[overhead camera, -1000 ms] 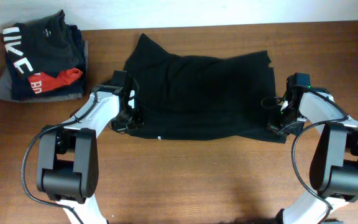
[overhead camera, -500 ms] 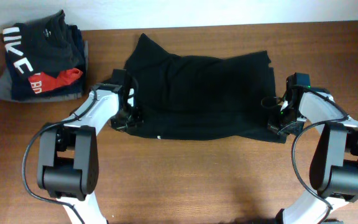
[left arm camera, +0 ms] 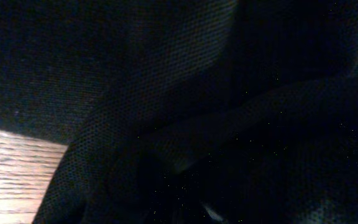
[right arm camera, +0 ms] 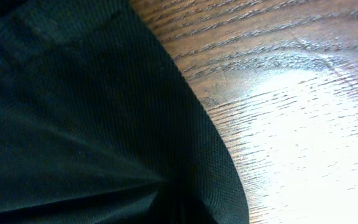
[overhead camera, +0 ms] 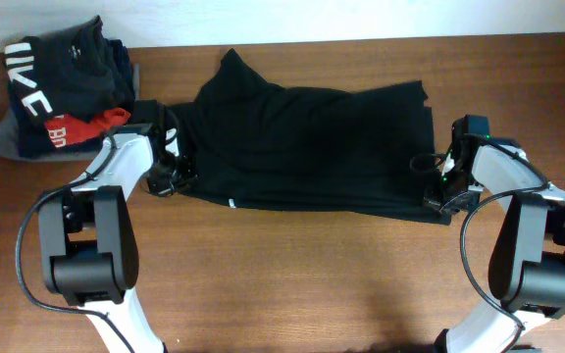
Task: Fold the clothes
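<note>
Layout: black garment (overhead camera: 312,147) lies spread over the far half of the counter (overhead camera: 312,294), with its long axis running left to right and a peak of cloth reaching toward the far edge at its left end. Near hem runs as a fairly straight line between the two arms, with a small white tag (overhead camera: 231,204) showing on it left of centre. Left end effector (overhead camera: 168,175) sits at the left near corner, fingers together and pinched on the fabric; its wrist view is filled with dark folds running down toward the grip. Right end effector (overhead camera: 441,193) sits at the right near corner, likewise closed on the hem, and its wrist view shows creases converging at the pinch with bare wood just beside. From either grip the bulk of the cloth lies inward and toward the far side, so each arm is nearest its own corner and neither reaches the middle. Judgement: the coming move turns on carrying that near hem along a line square to the long axis. Room is open on the near side, where the wood is bare. Far edge of the counter is close behind the peak. Folded pile (overhead camera: 62,93) is near the left arm, so leftward travel is tight.
</note>
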Controlling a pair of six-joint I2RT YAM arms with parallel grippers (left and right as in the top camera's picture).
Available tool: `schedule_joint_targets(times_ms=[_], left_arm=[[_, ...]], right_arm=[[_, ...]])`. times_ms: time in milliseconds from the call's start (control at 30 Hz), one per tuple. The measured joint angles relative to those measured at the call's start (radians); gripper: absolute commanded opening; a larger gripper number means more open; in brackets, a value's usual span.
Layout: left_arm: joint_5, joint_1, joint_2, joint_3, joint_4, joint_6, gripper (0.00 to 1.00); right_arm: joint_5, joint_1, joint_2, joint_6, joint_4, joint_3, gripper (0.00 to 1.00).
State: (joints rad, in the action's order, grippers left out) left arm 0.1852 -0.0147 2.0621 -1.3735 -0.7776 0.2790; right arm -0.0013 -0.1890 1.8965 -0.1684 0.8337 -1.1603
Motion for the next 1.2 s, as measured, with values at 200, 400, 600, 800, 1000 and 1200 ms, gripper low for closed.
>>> schedule_joint_targets(times_ms=[200,400,600,800,1000,1200], left_arm=[[-0.011,-0.001,0.024,-0.051,-0.056,-0.008,0.00],[-0.101,-0.009,0.064,-0.134,-0.103,-0.011,0.00],[-0.180,-0.018,0.104,-0.229,-0.203,-0.011,0.00],[-0.212,-0.019,0.112,-0.359,-0.316,-0.011,0.01],[-0.221,-0.013,0.112,-0.489,-0.435,-0.020,0.39],[-0.193,0.007,0.113,-0.527,-0.488,-0.021,0.99]], right_arm=[[0.005,0.000,0.014,0.011,0.042,-0.026,0.04],[0.028,-0.002,0.033,0.011,0.106,-0.084,0.04],[0.032,-0.002,0.033,0.010,0.125,-0.110,0.04],[0.039,-0.002,0.034,-0.001,0.171,-0.142,0.04],[-0.005,-0.002,0.034,-0.012,0.214,-0.196,0.06],[-0.107,-0.002,0.034,-0.015,0.242,-0.225,0.48]])
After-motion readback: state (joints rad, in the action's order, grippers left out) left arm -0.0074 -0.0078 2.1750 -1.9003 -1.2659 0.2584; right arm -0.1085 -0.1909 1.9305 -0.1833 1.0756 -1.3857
